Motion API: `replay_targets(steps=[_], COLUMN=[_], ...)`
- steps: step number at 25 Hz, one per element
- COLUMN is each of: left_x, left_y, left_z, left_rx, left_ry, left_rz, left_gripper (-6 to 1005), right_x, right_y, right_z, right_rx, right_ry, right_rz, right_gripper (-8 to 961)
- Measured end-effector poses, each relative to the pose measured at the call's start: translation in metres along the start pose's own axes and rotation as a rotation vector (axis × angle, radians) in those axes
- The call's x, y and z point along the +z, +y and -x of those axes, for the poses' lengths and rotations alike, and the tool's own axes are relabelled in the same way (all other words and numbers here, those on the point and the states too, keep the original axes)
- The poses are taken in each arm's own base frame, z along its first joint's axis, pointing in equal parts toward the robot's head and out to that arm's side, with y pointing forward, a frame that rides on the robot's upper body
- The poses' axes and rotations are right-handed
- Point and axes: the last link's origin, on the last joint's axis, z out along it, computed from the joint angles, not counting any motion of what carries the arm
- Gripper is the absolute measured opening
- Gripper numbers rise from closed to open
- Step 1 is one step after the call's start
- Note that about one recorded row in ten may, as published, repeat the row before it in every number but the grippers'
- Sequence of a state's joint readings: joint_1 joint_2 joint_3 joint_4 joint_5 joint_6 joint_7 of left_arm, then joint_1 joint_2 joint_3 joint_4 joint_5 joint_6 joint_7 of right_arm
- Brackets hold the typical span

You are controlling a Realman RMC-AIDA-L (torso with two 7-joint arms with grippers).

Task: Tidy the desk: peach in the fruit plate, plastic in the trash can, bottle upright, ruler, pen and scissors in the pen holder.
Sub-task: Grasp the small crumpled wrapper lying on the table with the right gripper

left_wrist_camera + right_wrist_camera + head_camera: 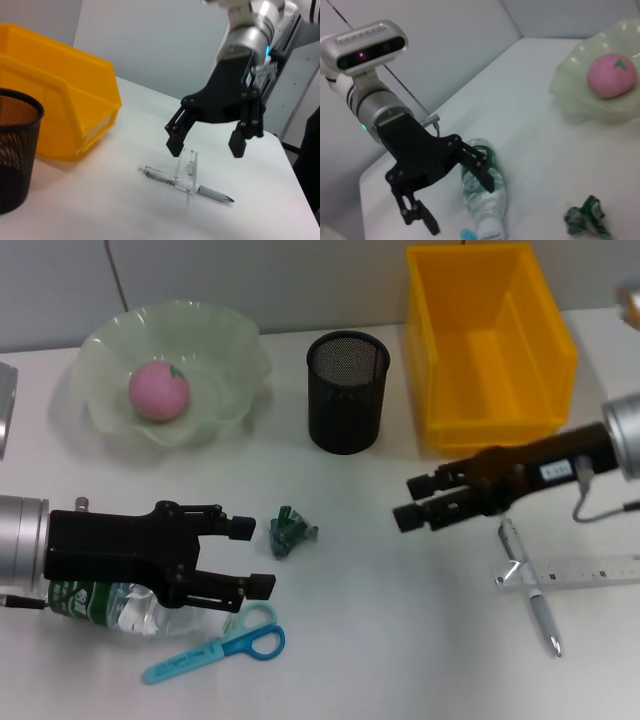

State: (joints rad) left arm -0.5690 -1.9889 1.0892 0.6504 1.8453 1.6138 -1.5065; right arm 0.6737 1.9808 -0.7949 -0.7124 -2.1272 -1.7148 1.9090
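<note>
The pink peach (158,390) lies in the pale green fruit plate (232,345). A crumpled green plastic scrap (292,533) sits mid-table, just ahead of my left gripper (250,557), which is open and holds nothing. Under that arm the clear bottle (115,607) lies on its side, and the blue scissors (225,645) rest beside it. My right gripper (411,501) hovers open, short of the pen (530,590) and the clear ruler (575,571) lying across it. The black mesh pen holder (347,390) stands at the back centre, beside the yellow trash can (490,340).
The table's right edge runs close beyond the pen (185,182) and ruler (188,167). The table's front-left corner lies just behind the bottle (485,200) and my left gripper (457,202). A grey wall stands behind the table.
</note>
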Motion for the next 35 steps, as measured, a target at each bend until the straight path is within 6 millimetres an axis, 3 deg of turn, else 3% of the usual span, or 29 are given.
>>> replay_targets(steps=[3,8,14,20,28,35], left_x=[0.000,-0.003,-0.010,-0.014,-0.014,-0.014], left_y=[0.000,0.000,-0.001,-0.002,-0.003,-0.003], left_z=[0.002,0.005,0.008,0.011,0.009,0.009], left_rx=[-0.003,-0.003,-0.005,-0.010,-0.005,-0.005], left_ry=[-0.003,-0.005,-0.011,-0.024,-0.032,-0.032], left_rz=[-0.001,-0.012,-0.028,-0.042,-0.039,-0.035], left_gripper=[845,845,845,845,845,845], right_x=[0.011,0.024,0.036,0.057,0.091,0.106], right_y=[0.009,0.017,0.018,0.016,0.013,0.007], right_z=[0.030,0.059,0.078,0.087,0.082,0.077], right_rx=[-0.008,-0.023,-0.061,-0.139,-0.236,-0.264], right_ry=[0.106,0.217,0.295,0.355,0.375,0.363], right_rz=[-0.009,-0.046,-0.105,-0.177,-0.216,-0.231], right_gripper=[817,817,817,817,816,816])
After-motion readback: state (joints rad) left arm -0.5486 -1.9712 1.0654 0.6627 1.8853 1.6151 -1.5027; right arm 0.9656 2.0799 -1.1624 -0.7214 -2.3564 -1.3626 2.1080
